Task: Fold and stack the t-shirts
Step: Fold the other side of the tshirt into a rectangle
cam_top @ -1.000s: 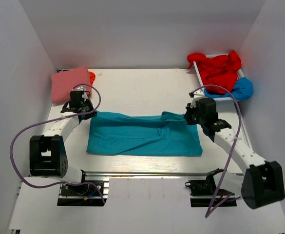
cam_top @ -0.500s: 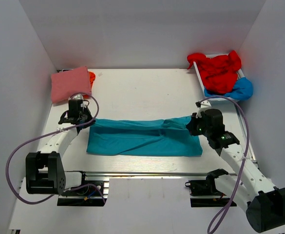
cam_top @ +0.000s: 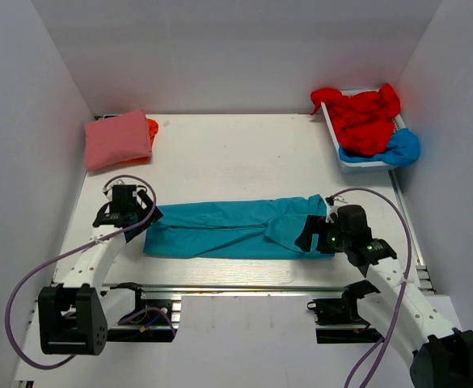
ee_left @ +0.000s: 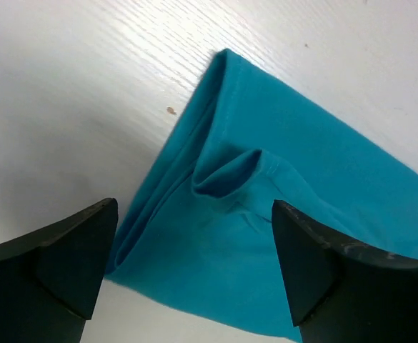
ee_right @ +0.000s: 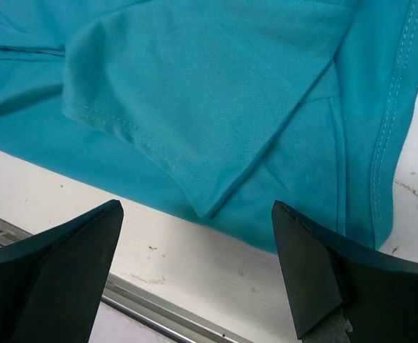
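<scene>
The teal t-shirt lies on the table as a long folded band, its far half laid over its near half. My left gripper hovers open at the band's left end, nothing between its fingers. At the right end my right gripper is open too, above the sleeve flap and near hem. A folded pink t-shirt rests at the back left on an orange one. The red t-shirt and bright blue t-shirt are heaped in a tray.
A white tray stands at the back right corner. White walls close the table on the left, back and right. A metal rail runs along the near edge, in front of the arm bases.
Both grippers carried the teal shirt's far edge toward the near edge, folding it into a narrower band, then opened and let go. Both arms have drawn back toward their bases.
</scene>
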Controlling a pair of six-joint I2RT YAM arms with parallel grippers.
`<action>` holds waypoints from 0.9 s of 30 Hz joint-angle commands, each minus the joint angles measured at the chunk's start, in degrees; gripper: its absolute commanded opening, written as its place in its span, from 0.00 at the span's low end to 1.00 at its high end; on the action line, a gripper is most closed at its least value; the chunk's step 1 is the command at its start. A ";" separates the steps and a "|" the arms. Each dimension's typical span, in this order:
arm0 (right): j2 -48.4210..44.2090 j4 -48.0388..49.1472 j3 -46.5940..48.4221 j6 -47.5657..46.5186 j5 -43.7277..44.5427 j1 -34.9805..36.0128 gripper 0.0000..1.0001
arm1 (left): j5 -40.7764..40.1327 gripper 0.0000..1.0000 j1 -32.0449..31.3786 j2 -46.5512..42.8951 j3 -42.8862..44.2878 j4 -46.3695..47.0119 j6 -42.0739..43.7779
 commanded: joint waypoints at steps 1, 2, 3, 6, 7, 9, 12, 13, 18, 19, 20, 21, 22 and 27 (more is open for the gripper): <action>-1.72 -0.29 2.21 1.39 -1.01 0.00 0.90 | -5.28 1.00 0.33 -3.77 3.94 -5.06 -3.67; -1.20 0.76 2.74 1.39 -1.62 -0.18 0.90 | -5.28 1.00 0.33 -4.29 4.73 -5.06 -4.45; -0.50 1.81 3.09 1.39 -2.24 -0.18 0.90 | -5.28 1.00 0.33 -4.29 5.44 -5.06 -4.46; 2.40 7.26 3.80 0.95 -6.10 0.08 0.90 | -1.33 1.00 0.33 -2.98 6.94 -0.77 -2.89; 3.02 9.36 4.41 0.86 -7.59 0.00 0.90 | 0.94 1.00 -0.54 -1.06 7.72 0.37 -1.49; 6.27 11.75 5.37 0.86 -9.79 0.08 0.90 | 5.77 1.00 -0.55 1.14 8.43 4.50 0.19; 9.78 15.35 6.26 0.77 -11.63 0.35 0.90 | 16.40 1.00 -1.07 6.23 8.43 11.60 3.09; 11.10 17.01 6.52 0.86 -11.73 0.61 0.90 | 20.96 1.00 -1.07 7.38 7.91 13.38 3.62; 15.50 22.13 5.56 2.44 -13.75 1.75 0.90 | 27.68 1.00 -2.65 13.19 7.38 20.86 4.23; 17.33 23.95 5.12 2.79 -14.28 2.10 0.90 | 27.68 1.00 -2.66 14.67 7.38 20.86 4.24; 17.88 24.23 4.94 2.97 -14.37 2.45 0.90 | 27.68 1.00 -2.66 15.39 7.38 20.86 4.76; 19.01 24.32 4.59 3.41 -14.02 2.63 0.90 | 26.99 1.00 -3.35 16.00 7.90 20.26 5.29; 19.28 24.41 4.33 3.50 -13.32 2.81 0.90 | 26.98 1.00 -3.36 16.53 7.90 19.73 5.29; 20.60 22.92 3.80 4.02 -10.42 2.98 0.90 | 27.68 1.00 -4.50 16.46 5.54 16.40 6.00</action>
